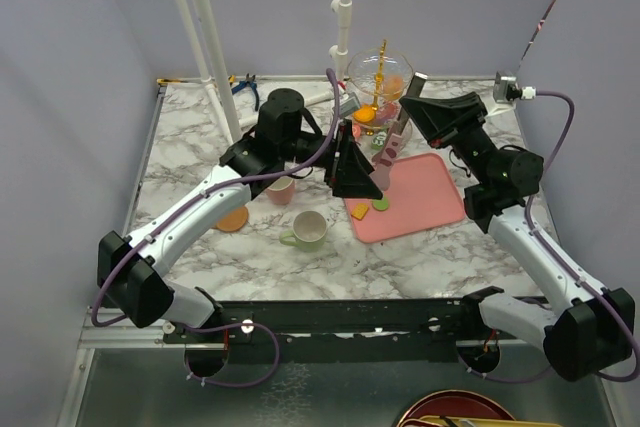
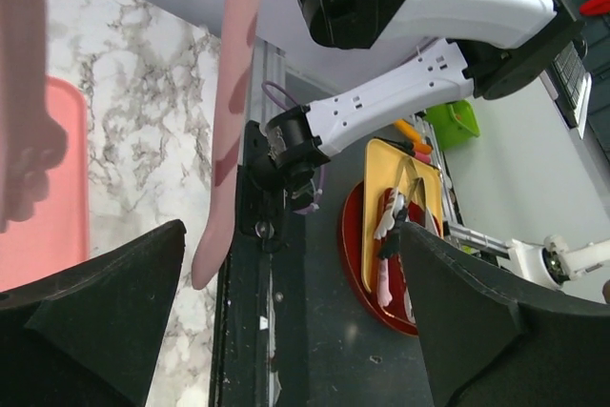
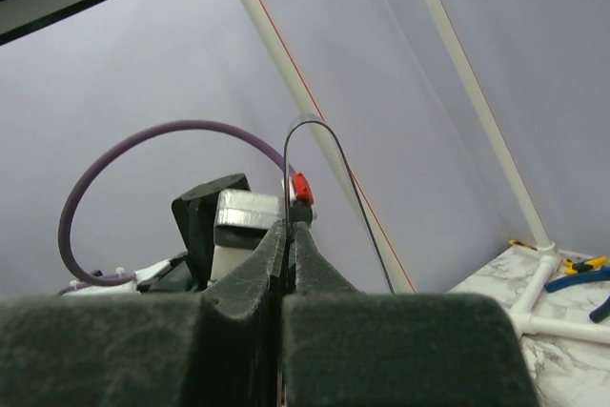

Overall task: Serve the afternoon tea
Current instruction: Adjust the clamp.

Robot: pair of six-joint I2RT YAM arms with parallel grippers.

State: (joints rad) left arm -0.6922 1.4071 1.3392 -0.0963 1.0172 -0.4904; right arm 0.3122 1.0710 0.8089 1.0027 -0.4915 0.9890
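The clear glass stand (image 1: 380, 82) with its gold stem rises at the back of the table, with small cakes (image 1: 385, 139) at its foot. A pink mug (image 1: 280, 190) and a pale-green mug (image 1: 308, 231) stand left of the pink tray (image 1: 425, 202). One brown coaster (image 1: 232, 219) lies further left. An orange macaron (image 1: 360, 210) and a green one (image 1: 381, 204) rest on the tray's left end. Just above them hangs my left gripper (image 1: 366, 190) (image 2: 291, 235), open wide and holding nothing. My right gripper (image 1: 410, 106) (image 3: 289, 235) is shut on a pair of pink-tipped tongs beside the stand.
White pipe uprights (image 1: 215, 47) stand at the back left, with blue pliers (image 1: 245, 87) near them. A pink arm of the tongs runs close past my left fingers. Past the table's near edge sits a red plate (image 2: 357, 254) carrying a yellow tray.
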